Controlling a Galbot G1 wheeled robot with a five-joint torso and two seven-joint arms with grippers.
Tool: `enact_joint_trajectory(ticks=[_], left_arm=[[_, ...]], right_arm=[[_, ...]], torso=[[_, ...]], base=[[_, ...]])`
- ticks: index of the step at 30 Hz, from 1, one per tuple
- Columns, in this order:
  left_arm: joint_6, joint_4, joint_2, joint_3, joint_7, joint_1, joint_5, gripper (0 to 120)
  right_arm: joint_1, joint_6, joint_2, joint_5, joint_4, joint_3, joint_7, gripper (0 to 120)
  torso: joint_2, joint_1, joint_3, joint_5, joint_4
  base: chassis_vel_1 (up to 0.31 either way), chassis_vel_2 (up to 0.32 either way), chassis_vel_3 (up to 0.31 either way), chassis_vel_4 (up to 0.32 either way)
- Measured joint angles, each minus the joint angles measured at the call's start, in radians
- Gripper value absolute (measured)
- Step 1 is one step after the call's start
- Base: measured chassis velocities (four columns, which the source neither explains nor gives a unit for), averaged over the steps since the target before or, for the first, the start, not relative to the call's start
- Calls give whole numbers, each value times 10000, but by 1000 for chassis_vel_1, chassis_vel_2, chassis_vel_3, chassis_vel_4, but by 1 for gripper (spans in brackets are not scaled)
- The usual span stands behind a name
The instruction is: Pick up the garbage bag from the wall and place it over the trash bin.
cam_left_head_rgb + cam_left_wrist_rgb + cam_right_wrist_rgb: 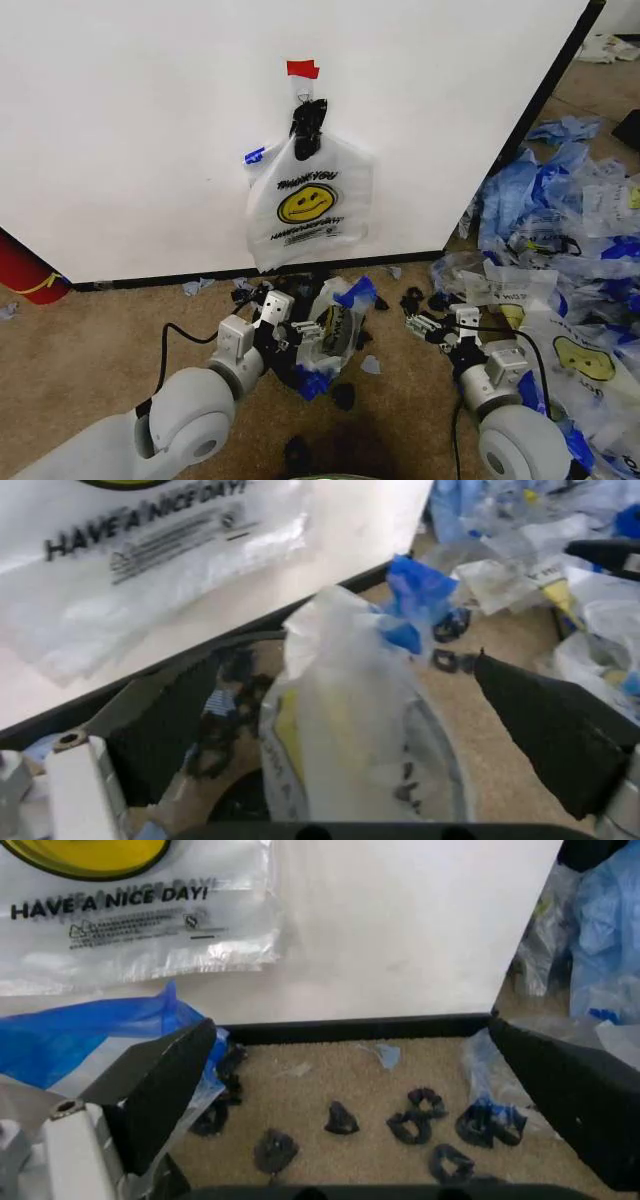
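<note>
1. The garbage bag (330, 325), white with blue tape strips and partly printed in yellow, is bunched up low on the floor, draped on the dark trash bin (300, 372) just below the wall; it covers only part of the rim, as far as I can tell.
2. The left gripper (296, 327) sits at the bag's near side, its fingers spread wide, with the crumpled plastic standing between them in the left wrist view and no clamp on it.
3. The right gripper (425, 326) hovers beside the bin on the other side, fingers likewise released and empty, above carpet and dark scraps (415, 1121).
4. Risk: the thin film may slip off the rim or collapse into the bin if only one edge is tugged; the tape could snag a finger.
5. A second smiley bag (310, 205) hangs clipped on the white wall (130, 130), directly above, and could be brushed.
6. The floor is tan carpet (100, 330); a heap of discarded bags (560, 240) lies to the right, a red cylinder (25, 270) to the left.
</note>
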Motion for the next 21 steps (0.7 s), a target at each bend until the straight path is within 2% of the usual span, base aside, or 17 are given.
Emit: enact_joint_trajectory(ticks=[7,10,11,16,18,21], left_arm=[[-273,-36,1,268,284,167,319,100],[-504,553,-116,513,397,114,950,100],[-504,553,-116,513,397,114,950,100],[-743,1655,-405,871,385,-191,1309,100],[-745,1742,-437,912,367,-250,1312,99],[-747,1974,-517,1095,270,-495,1308,88]], right_arm=[[-42,16,51,-64,-19,14,0,100],[-67,18,63,-68,-5,32,0,100],[-67,18,63,-68,-5,32,0,100],[-89,44,53,-68,4,81,1,100],[-96,49,50,-68,6,82,1,100],[-96,85,42,-71,2,85,0,100]], torso=[[0,0,0,1,1],[0,0,0,-2,1],[0,0,0,-2,1],[0,0,0,-2,0],[0,0,0,-2,1],[0,0,0,-1,-1]], base=[[0,0,0,0],[0,0,0,0],[0,0,0,0],[0,0,0,0],[0,0,0,0],[0,0,0,0]])
